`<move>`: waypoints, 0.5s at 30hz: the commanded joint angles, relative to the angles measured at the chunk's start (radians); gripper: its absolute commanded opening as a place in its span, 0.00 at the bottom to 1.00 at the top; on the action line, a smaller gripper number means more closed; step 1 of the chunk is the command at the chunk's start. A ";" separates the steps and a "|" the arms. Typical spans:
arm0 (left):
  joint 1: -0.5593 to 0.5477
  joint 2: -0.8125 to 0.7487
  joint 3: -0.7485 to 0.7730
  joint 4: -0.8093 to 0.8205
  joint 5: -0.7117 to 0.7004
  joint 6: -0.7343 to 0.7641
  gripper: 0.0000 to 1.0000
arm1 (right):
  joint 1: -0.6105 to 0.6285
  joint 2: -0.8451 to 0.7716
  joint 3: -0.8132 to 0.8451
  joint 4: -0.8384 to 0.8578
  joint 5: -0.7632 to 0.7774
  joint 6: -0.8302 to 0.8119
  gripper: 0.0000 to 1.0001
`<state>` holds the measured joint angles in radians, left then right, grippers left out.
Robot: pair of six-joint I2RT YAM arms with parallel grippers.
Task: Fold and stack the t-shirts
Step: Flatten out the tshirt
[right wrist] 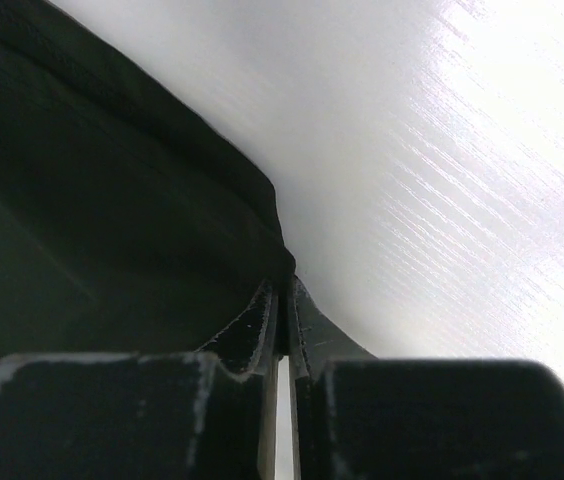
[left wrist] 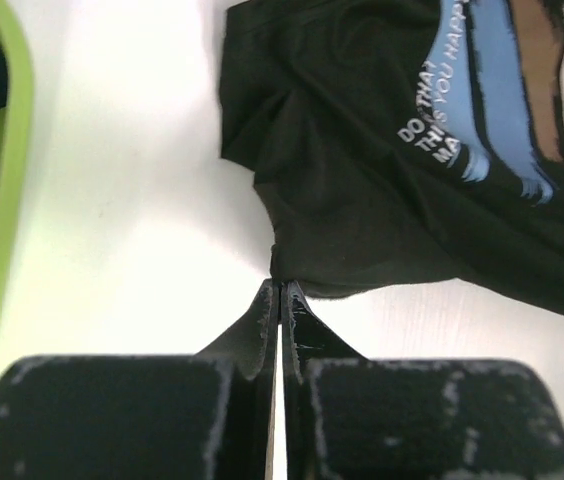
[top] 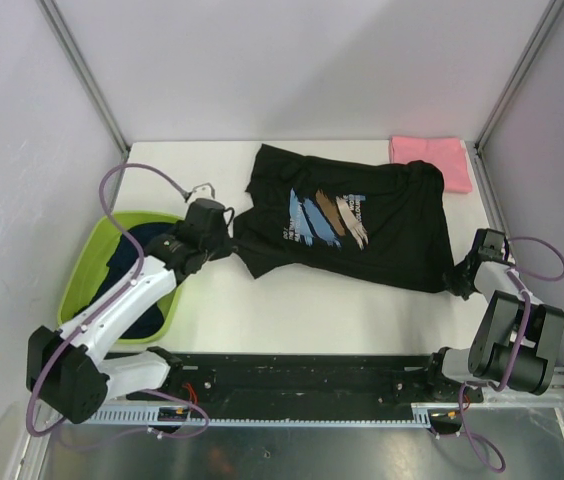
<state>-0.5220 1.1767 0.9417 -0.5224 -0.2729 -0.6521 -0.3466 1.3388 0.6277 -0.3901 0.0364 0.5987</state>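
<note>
A black t-shirt (top: 362,235) with a blue, brown and white brush-stroke print lies spread and rumpled across the table's middle. My left gripper (top: 230,243) is at its left edge, shut with the tips pinching the hem. In the left wrist view the gripper (left wrist: 282,290) meets the black t-shirt (left wrist: 362,170) at a lower corner fold. My right gripper (top: 459,280) is shut on the shirt's near right corner. In the right wrist view the cloth (right wrist: 92,220) sits between that gripper's (right wrist: 284,292) tips. A folded pink t-shirt (top: 432,160) lies at the back right.
A lime-green basin (top: 82,270) stands at the left by the left arm, with dark navy cloth (top: 132,265) inside; its rim (left wrist: 7,200) shows in the left wrist view. Enclosure walls and metal posts border the white table (top: 292,310).
</note>
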 commanded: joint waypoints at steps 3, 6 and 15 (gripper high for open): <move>0.090 -0.055 -0.031 -0.061 0.102 0.064 0.00 | -0.007 -0.026 0.000 -0.043 0.003 -0.012 0.03; 0.102 -0.070 -0.091 -0.060 0.187 0.027 0.05 | -0.010 -0.051 0.006 -0.073 -0.013 -0.019 0.06; 0.086 -0.063 -0.165 0.005 0.307 0.082 0.44 | 0.001 -0.127 0.020 -0.142 -0.073 -0.024 0.45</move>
<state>-0.4248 1.1252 0.7670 -0.5705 -0.0612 -0.6197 -0.3527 1.2442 0.6277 -0.4774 -0.0021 0.5781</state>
